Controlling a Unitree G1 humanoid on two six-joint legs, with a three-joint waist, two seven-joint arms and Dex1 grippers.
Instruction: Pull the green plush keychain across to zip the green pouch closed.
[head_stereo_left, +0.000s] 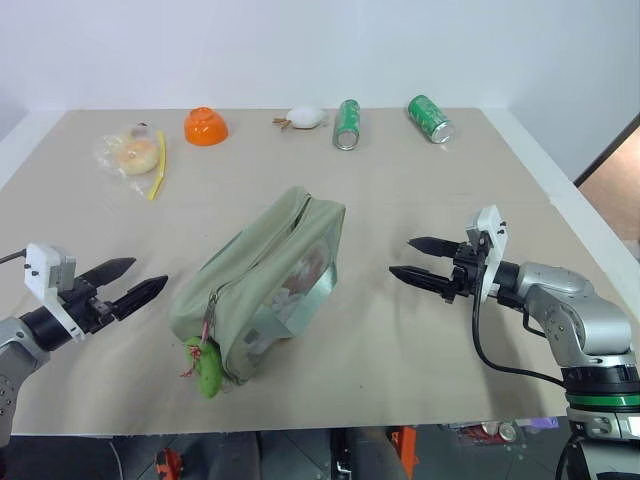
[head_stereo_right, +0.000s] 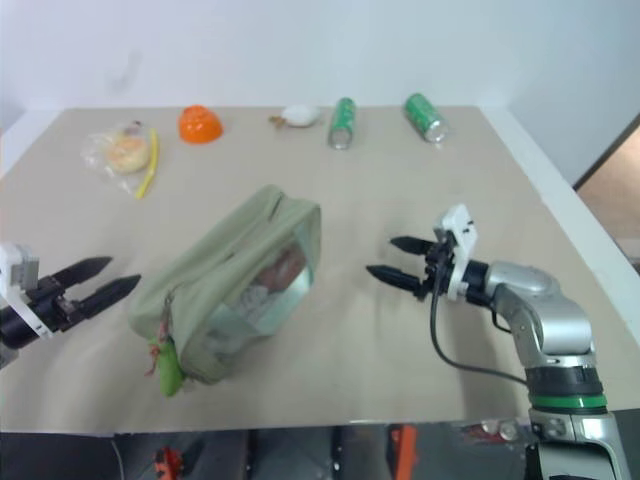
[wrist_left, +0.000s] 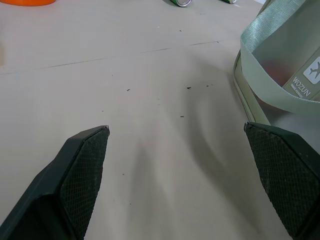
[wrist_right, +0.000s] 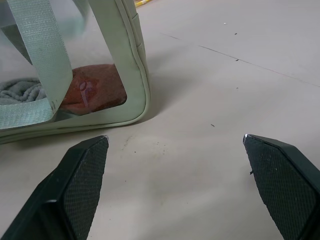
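Note:
The green pouch (head_stereo_left: 262, 285) lies at an angle in the middle of the table, its clear side panel facing my right arm. The green plush keychain (head_stereo_left: 205, 368) hangs at the pouch's near end, close to the table's front edge. My left gripper (head_stereo_left: 125, 280) is open, level, a short way to the left of the pouch's near end and apart from it. My right gripper (head_stereo_left: 412, 259) is open too, pointing at the pouch from the right with a gap of bare table between. The pouch's strap (wrist_left: 280, 60) and its panel corner (wrist_right: 100, 90) show in the wrist views.
Along the far side of the table lie a crinkly clear bag with yellow contents (head_stereo_left: 130, 152), an orange bowl (head_stereo_left: 205, 126), a small white object (head_stereo_left: 305, 117) and two green cans (head_stereo_left: 347, 124) (head_stereo_left: 430, 118). The table's front edge (head_stereo_left: 300, 425) runs just below the pouch.

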